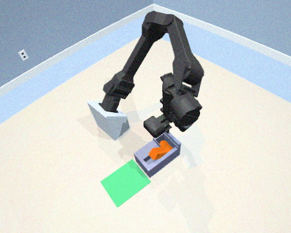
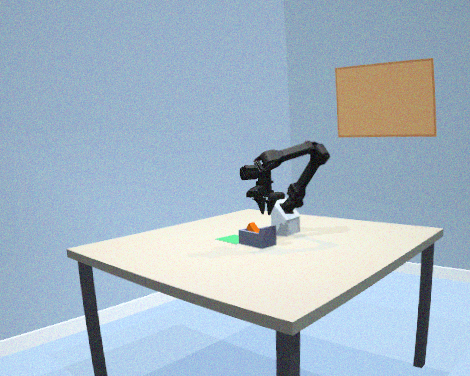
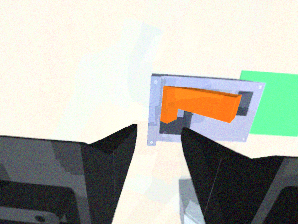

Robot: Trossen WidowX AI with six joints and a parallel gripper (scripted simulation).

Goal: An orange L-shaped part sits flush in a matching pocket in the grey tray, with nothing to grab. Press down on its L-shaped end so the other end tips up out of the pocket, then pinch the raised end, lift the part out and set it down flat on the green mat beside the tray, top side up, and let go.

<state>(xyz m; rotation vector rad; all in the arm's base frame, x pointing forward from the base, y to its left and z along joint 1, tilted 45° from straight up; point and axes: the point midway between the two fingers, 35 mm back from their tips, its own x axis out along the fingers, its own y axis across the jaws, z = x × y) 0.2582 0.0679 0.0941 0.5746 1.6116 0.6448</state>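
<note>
The orange L-shaped part (image 1: 159, 152) (image 2: 253, 228) (image 3: 200, 103) is tilted in the grey tray (image 1: 144, 151) (image 2: 256, 238) (image 3: 215, 132). Its L-shaped end lies low in the deeper pocket area, and its straight end, toward the mat, stands raised above the tray's top. The green mat (image 1: 125, 184) (image 2: 227, 239) (image 3: 275, 105) lies flat beside the tray at that raised end, with nothing on it. My gripper (image 2: 266, 213) (image 3: 159, 130) is partly open and empty, above the tray near its L-end side, not touching the part. The fingertips are hidden in the top view.
The arm's pale base block (image 1: 114, 125) (image 2: 289, 226) stands behind the tray, on the arm's side. The tray's walls and its raised ledge (image 3: 154, 112) at the L-end surround the pocket. A dark slot (image 3: 244, 103) shows beside the raised end.
</note>
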